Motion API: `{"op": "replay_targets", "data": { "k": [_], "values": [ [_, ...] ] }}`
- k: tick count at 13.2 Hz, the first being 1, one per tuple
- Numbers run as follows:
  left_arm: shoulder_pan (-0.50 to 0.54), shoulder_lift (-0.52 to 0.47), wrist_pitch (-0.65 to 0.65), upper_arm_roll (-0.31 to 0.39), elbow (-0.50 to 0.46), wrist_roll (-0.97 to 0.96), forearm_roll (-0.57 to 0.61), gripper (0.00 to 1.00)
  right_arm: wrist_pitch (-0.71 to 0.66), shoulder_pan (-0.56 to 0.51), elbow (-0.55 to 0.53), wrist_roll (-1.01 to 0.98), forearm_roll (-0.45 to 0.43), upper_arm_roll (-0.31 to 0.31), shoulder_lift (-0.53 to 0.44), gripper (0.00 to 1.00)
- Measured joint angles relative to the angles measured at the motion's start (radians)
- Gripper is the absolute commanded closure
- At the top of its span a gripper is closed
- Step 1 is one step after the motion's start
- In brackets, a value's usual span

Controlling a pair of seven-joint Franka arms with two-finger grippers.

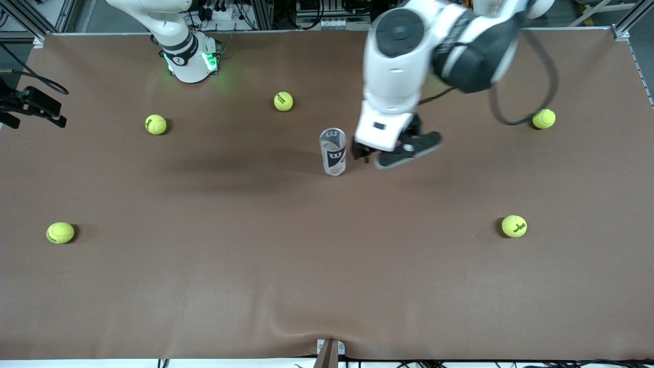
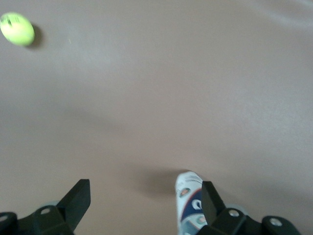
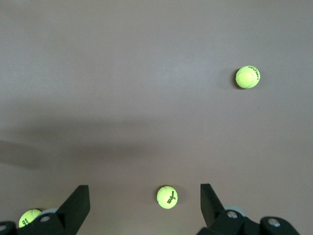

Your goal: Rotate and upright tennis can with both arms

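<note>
Your left claw [image 1: 369, 153] hangs spread wide high above the tennis can [image 1: 333, 152], gripping nothing; one finger [image 2: 211, 201] overlaps the can in the left wrist view. The can stands upright mid-desk [image 1: 327, 266]. Draw clear, without brushing the can. Your right claw [image 3: 144, 205] waits high, spread wide and empty, above tennis balls [image 3: 167, 197].
</note>
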Motion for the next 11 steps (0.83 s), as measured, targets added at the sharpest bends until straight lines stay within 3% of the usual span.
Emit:
{"op": "replay_targets", "data": {
  "k": [11],
  "values": [
    [0.296, -0.046, -0.042, 0.006, -0.002, 0.514, -0.001, 0.00, 0.000, 0.000, 0.000, 0.000, 0.000, 0.003, 0.000, 0.00]
  ]
}}
